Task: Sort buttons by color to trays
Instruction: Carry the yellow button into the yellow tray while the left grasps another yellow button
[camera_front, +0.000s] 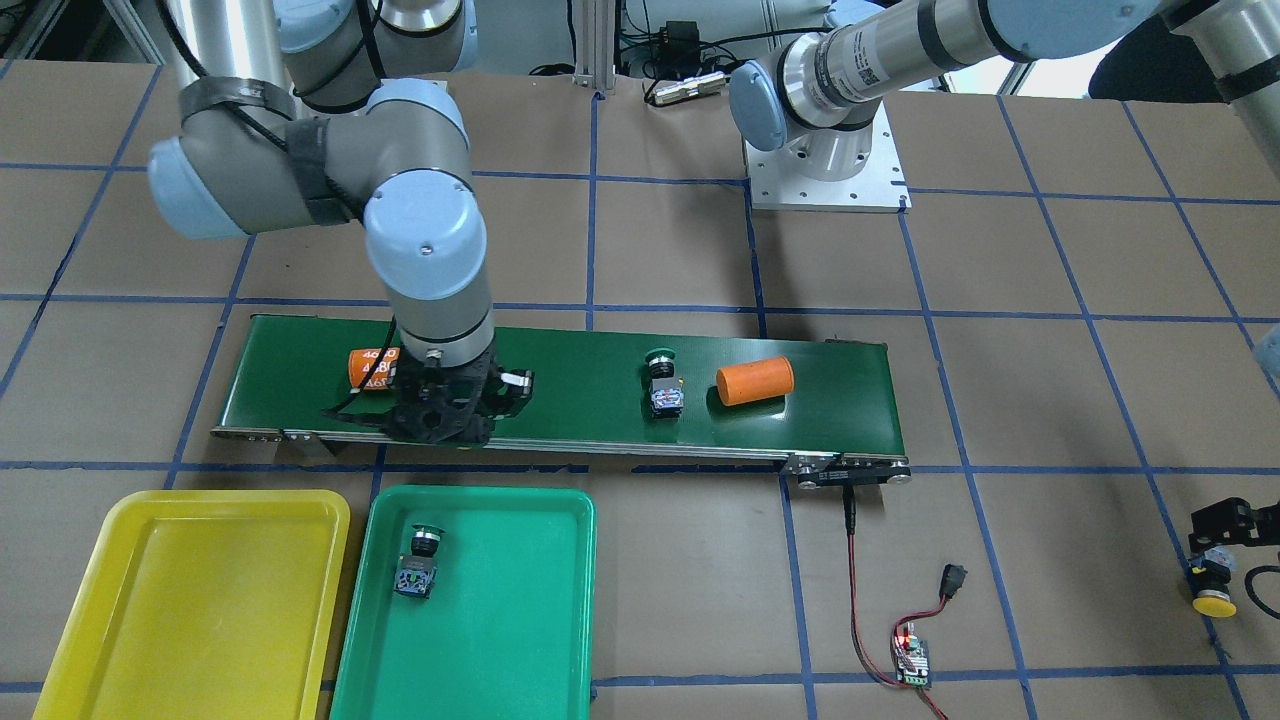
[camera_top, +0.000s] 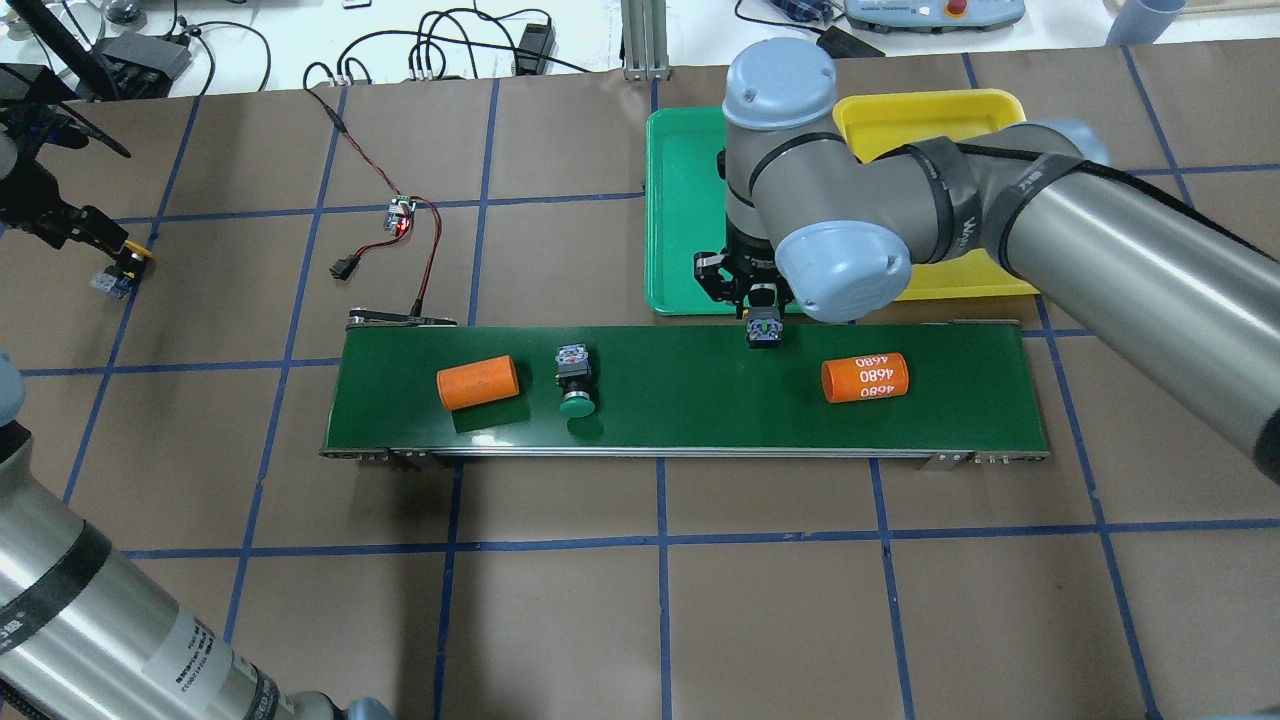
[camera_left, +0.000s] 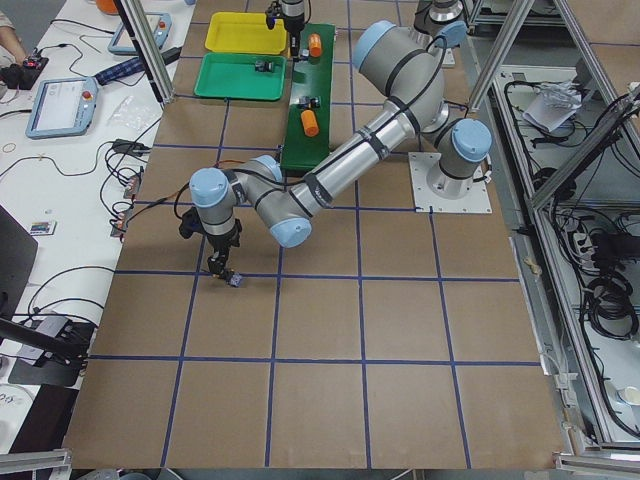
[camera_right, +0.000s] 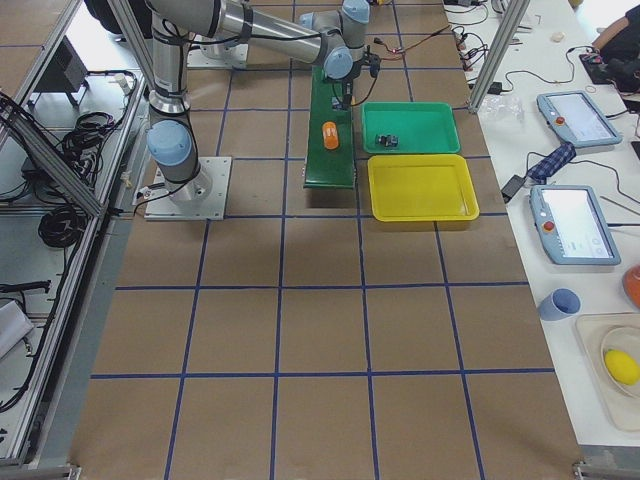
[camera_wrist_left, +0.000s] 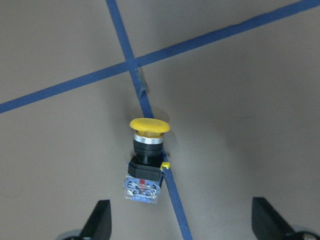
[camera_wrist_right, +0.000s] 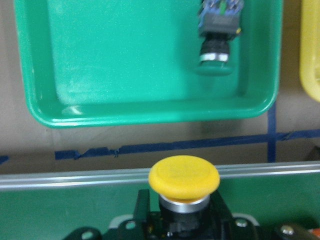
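Brown paper gridded with blue tape (camera_front: 592, 220) covers the table (camera_front: 980, 255), and a long dark green belt (camera_front: 590, 390) runs across its middle. The right gripper (camera_top: 765, 325) hangs over the belt's edge nearest the trays, its fingers clamped on a yellow-capped button (camera_wrist_right: 184, 177) (the cap points toward the trays in the wrist view). Just past that edge sit the green tray (camera_front: 480, 493) and, right beside it, the yellow tray (camera_front: 240, 497). A green-capped button (camera_front: 418, 565) lies on its side inside the green tray. A second green-capped button (camera_front: 662, 385) lies on the belt, close to a plain orange cylinder (camera_front: 754, 381) but not touching it. An orange cylinder marked 4680 (camera_top: 865, 377) lies on the belt on the other side of the right gripper. Well away, toward the table's end, the left gripper (camera_wrist_left: 180, 201) hovers with its fingers spread apart and nothing between them. Below it, a second yellow-capped button (camera_wrist_left: 147, 155) lies on its side on the paper, across a tape line and clear of both fingers.
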